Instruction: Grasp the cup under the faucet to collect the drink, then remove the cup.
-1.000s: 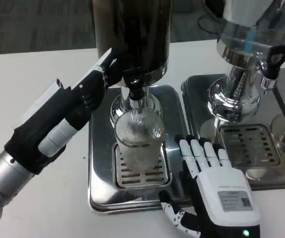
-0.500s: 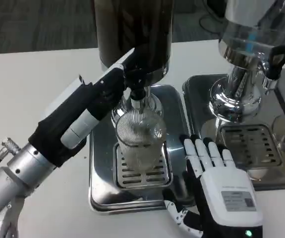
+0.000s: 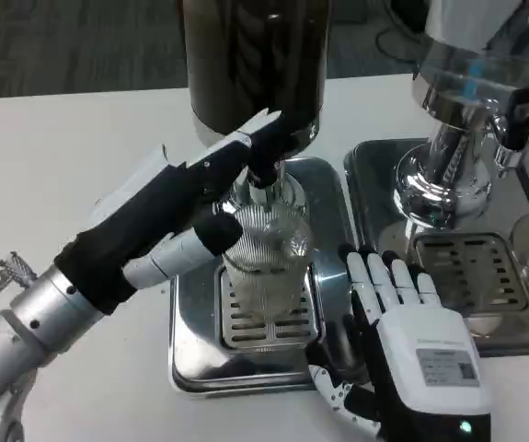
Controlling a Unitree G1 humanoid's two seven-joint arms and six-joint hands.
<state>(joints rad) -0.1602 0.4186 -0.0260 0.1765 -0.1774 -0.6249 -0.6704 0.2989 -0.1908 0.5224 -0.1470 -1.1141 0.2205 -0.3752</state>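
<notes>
Up by the tap (image 3: 262,170), the left hand (image 3: 204,198) reaches across the cup (image 3: 264,262) standing on the drip tray (image 3: 190,364), but its fingertips are hidden, so I cannot tell its grip. Right of the cup, the right hand (image 3: 411,336) lies flat, fingers extended, holding nothing, its wrist cut off.

A white worktop (image 3: 71,147) carries two steel drip trays side by side: one tray (image 3: 190,364) near the middle, another tray (image 3: 379,161) just to its right.
</notes>
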